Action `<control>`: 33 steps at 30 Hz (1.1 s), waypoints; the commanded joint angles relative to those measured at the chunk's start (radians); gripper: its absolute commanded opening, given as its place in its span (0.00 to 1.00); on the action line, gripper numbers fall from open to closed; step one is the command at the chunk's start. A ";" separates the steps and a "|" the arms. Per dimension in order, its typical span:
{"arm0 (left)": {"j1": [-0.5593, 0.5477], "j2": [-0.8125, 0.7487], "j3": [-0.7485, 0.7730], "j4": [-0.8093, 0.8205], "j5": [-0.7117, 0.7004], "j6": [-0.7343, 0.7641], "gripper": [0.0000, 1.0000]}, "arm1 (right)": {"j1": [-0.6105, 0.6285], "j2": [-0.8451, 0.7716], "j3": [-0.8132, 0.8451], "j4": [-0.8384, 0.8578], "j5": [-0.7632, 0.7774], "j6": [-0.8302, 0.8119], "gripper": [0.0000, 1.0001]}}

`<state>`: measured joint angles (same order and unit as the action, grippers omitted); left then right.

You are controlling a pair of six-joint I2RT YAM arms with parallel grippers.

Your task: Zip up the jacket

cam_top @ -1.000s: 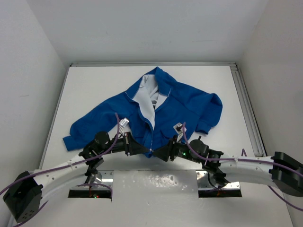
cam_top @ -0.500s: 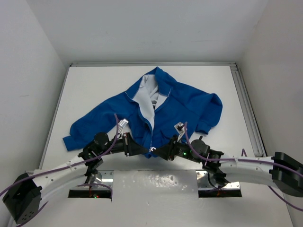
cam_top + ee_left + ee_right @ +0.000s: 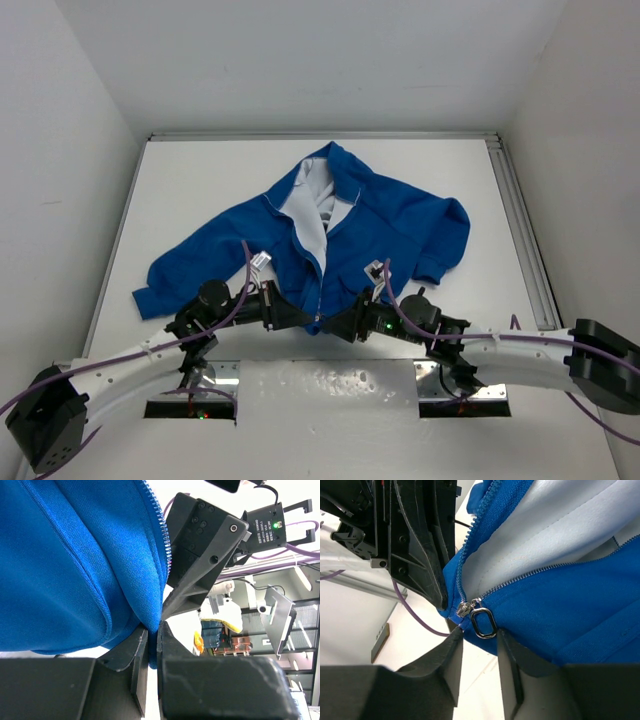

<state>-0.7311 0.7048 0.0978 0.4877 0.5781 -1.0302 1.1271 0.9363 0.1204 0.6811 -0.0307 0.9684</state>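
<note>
The bright blue jacket [image 3: 360, 225] lies spread on the white table, front open, white lining [image 3: 305, 205] showing. Both grippers meet at its bottom hem. My left gripper [image 3: 308, 318] is shut on the hem fabric [image 3: 150, 647] beside the zipper teeth [image 3: 162, 535]. My right gripper [image 3: 335, 324] is open, its fingers [image 3: 451, 652] either side of the silver zipper slider [image 3: 463, 609] and its ring pull [image 3: 483, 622], which hangs at the jaw mouth at the zipper's bottom end. The left gripper's black fingers [image 3: 425, 555] show close by in the right wrist view.
White walls enclose the table on the left, back and right. A metal rail [image 3: 525, 230] runs along the table's right edge. Purple cables [image 3: 245, 262] loop over both arms. Two cut-outs [image 3: 190, 408] lie in the near edge by the arm bases.
The right gripper has edged slightly left toward the zipper's bottom end. The left arm and the jacket have barely moved.
</note>
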 commanded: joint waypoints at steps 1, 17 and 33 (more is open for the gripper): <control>0.009 -0.025 -0.003 0.066 0.019 -0.025 0.00 | -0.004 -0.008 0.012 0.061 0.003 -0.016 0.32; 0.009 -0.018 0.011 0.042 0.022 -0.007 0.00 | -0.006 -0.037 0.001 0.063 0.051 -0.040 0.29; 0.007 0.002 -0.001 0.078 0.023 -0.013 0.00 | -0.006 -0.002 -0.007 0.118 0.074 -0.030 0.22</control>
<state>-0.7311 0.7067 0.0933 0.4908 0.5747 -1.0344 1.1271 0.9260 0.1158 0.7216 0.0257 0.9421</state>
